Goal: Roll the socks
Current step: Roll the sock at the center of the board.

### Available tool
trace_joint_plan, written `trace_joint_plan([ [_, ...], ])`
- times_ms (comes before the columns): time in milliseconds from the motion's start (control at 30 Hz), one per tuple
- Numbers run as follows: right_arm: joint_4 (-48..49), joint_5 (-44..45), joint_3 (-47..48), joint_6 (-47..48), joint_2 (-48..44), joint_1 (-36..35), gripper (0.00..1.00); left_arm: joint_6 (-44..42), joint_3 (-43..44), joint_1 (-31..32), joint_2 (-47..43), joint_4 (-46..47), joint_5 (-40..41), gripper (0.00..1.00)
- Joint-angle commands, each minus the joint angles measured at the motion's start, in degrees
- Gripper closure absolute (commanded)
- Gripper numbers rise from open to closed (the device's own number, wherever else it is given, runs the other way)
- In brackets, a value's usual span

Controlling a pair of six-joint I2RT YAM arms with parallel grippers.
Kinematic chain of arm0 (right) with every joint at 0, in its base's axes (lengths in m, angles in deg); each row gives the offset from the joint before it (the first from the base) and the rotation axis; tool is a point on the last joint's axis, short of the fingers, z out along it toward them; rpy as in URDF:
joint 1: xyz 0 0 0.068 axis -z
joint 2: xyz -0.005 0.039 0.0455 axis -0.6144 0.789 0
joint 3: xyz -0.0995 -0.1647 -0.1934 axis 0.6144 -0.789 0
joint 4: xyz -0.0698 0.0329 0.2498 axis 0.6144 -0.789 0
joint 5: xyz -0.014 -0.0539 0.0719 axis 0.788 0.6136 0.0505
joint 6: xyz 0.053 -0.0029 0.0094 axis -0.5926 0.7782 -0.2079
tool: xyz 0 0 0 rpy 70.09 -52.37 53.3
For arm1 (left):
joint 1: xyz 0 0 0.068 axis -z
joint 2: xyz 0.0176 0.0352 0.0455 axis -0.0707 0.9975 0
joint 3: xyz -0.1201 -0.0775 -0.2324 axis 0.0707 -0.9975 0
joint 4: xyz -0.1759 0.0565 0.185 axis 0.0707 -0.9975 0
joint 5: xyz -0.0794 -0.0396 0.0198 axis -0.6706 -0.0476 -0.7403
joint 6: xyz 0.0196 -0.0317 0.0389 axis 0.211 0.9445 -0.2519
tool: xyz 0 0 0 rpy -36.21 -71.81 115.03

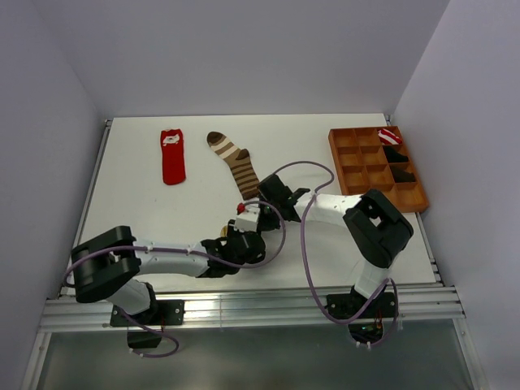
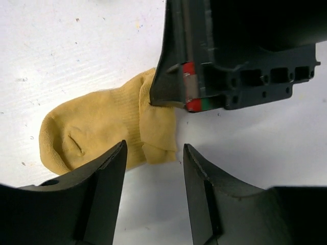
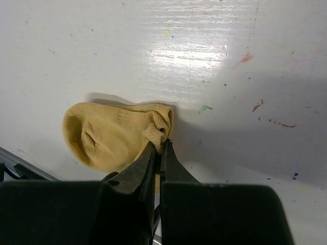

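Farthest left, well beyond the left tool (image 2: 154, 148) and off to its left, the red sock (image 1: 172, 157) lies flat and full length on the table (image 1: 146, 211). It is not rolled at all. Just beside it, also well ahead of both tools, the striped sock (image 1: 234, 162) is stretched out flat too, brown toe away from the arms.

The work is on the mustard-yellow sock (image 2: 97, 130), which sits at the near part of the table, directly under the two tools. The left tool hangs over it with its jaws spread. The sock's cuff end lies in the gap between them, and the toe reaches out past the tool's left finger. Neither finger appears to grip the fabric.

The cuff end is doubled over into a short fold, while the toe half lies flat, so I judge this roll barely begun: one turn at most.

The right tool (image 3: 160, 147) meets the sock from the opposite side. Its jaws are pressed together, and their tips seem to pinch the bunched fold at the cuff, holding it down on the table.

To the right of the right tool, well apart, a tray (image 1: 333, 154) holds a red-and-white bundle (image 1: 389, 136) and black bundles (image 1: 396, 156) in its far compartments.

What is left, by my reading, is most of the yellow roll and then both of the other socks.
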Motion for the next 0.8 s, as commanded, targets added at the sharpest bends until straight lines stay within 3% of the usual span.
trace_joint_plan([
  [0, -2.25, 0.54, 2.39, 0.93, 0.78, -0.61, 1.0, -2.65, 5.32, 2.52, 3.09, -1.52, 8.69, 0.47],
  [300, -1.64, -0.52, 2.39, 0.76, 1.66, -0.7, 1.0, -5.38, 11.12, 3.85, 10.83, -3.98, 11.42, 0.5],
  [500, -1.64, -0.79, 2.39, 0.76, 1.75, -0.79, 1.0, -0.56, 14.38, 4.02, 15.67, -10.83, 12.3, 0.57],
  [600, -1.55, -0.96, 2.48, 0.67, 1.84, -0.79, 1.0, 2.08, 15.53, 4.2, 17.34, -14.52, 12.39, 0.64],
  [733, -1.11, -1.49, 2.48, 0.58, 1.92, -0.79, 1.0, 4.28, 15.79, 4.2, 18.75, -16.1, 11.6, 0.86],
  [767, -0.94, -1.58, 2.48, 0.58, 1.84, -0.79, 1.0, 4.81, 15.79, 4.2, 19.01, -16.46, 11.51, 0.97],
])
